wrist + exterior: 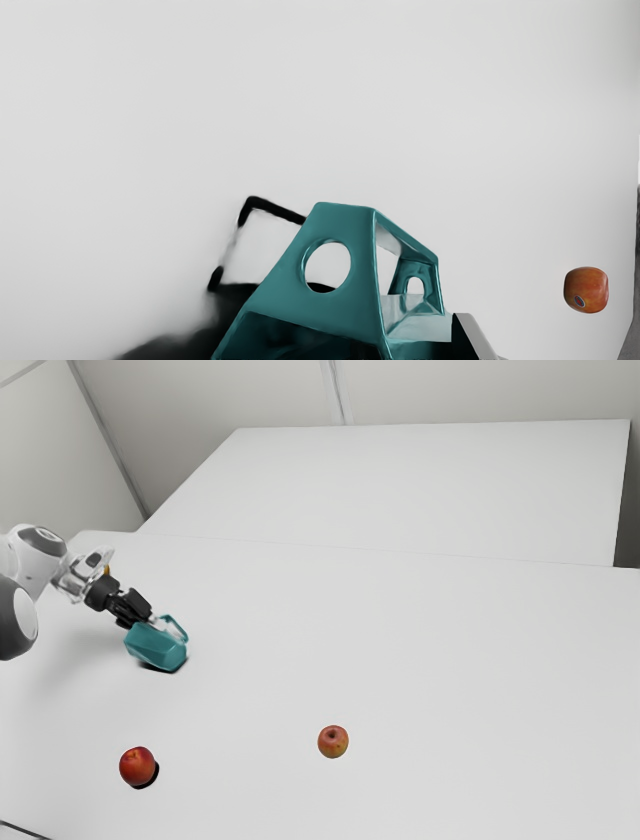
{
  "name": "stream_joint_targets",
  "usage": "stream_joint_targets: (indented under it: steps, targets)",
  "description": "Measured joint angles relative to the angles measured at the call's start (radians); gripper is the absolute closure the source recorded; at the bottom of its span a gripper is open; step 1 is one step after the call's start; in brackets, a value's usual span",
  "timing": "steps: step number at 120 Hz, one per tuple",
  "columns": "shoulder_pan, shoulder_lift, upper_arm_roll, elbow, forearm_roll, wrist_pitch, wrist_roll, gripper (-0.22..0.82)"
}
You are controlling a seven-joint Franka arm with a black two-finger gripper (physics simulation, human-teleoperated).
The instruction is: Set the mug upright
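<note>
Though I can't tell whether the gripper is closed, the tipped mug lies at its tip, handle toward the table's far edge.

wide passage between red fruit and apple, mug blocking space at the claw

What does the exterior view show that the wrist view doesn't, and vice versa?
Exterior view: the arm's white links, and two separate fruits, a deep red one and a mottled one.
Wrist view: round openings in the teal mug, an angular, frame-like shadow beside it, and a sticker on a fruit.
Both: the mug, the pale table and a reddish fruit, though I can't tell which one the wrist view has.
</note>
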Motion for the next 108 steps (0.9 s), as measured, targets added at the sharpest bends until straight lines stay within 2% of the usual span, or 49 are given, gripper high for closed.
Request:
stream_joint_targets:
  steps: [17,38,54,108]
  targets:
    - [-0.002,-0.005,0.000,-0.004,-0.026,0.001,0.009,0.72]
    - [-0.005,-0.028,0.001,-0.058,-0.046,0.003,0.011,0.76]
    - [-0.012,-0.081,0.009,-0.121,-0.055,0.002,0.008,0.77]
    - [-0.072,-0.230,0.011,-0.187,0.022,0.012,-0.030,0.79]
